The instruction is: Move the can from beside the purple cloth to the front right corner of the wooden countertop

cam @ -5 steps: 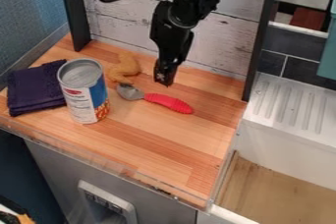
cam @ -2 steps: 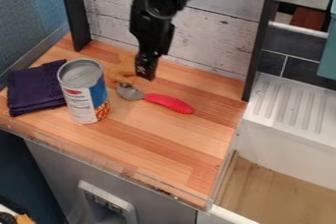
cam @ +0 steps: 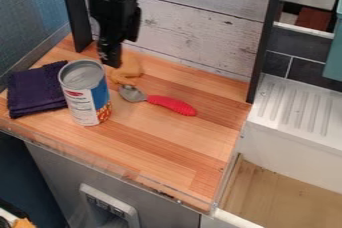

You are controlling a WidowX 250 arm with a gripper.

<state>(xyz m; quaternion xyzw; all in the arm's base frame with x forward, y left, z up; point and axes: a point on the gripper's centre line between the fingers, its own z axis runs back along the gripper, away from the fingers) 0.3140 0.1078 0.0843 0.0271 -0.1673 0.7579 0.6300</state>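
Away from the white sink (cam: 287,144), the black claw (cam: 110,63) has moved across the back of the wooden counter (cam: 167,147) to just behind the can (cam: 87,97), near the tan object (cam: 130,71), though I cannot tell if it is spread or pressed together. Upright, the can stands between the folded purple cloth (cam: 35,91) and the red-handled spoon (cam: 172,105), whose metal head lies near the tan object

A folded purple cloth (cam: 37,91) lies on the bench (cam: 160,144) at left, a red-handled spoon (cam: 172,104) mid-bench, a white sink (cam: 287,152) at right.
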